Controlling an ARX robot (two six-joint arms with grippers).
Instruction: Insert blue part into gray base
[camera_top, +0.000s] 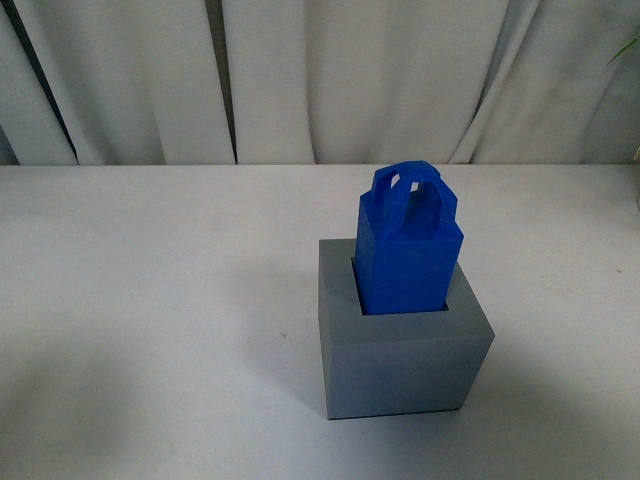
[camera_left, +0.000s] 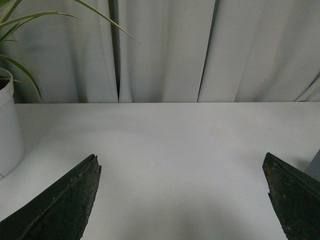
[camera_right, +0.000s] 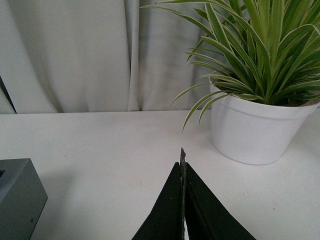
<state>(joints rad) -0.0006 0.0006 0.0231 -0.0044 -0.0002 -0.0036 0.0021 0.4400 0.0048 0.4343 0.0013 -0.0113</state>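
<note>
In the front view the blue part (camera_top: 408, 250) stands upright in the square recess of the gray base (camera_top: 400, 350), its arched handle on top and most of its body above the rim. Neither gripper shows in the front view. In the left wrist view my left gripper (camera_left: 181, 172) is open, its two dark fingers far apart over bare white table, with nothing between them. A sliver of the gray base (camera_left: 315, 167) shows at that view's edge. In the right wrist view my right gripper (camera_right: 182, 160) is shut and empty, and a corner of the gray base (camera_right: 17, 195) shows apart from it.
The white table (camera_top: 150, 300) runs back to pale curtains (camera_top: 330, 80). A leafy plant in a white pot (camera_right: 255, 127) stands on the table beyond the right gripper. A white pot (camera_left: 9, 125) with leaves stands at the edge of the left wrist view.
</note>
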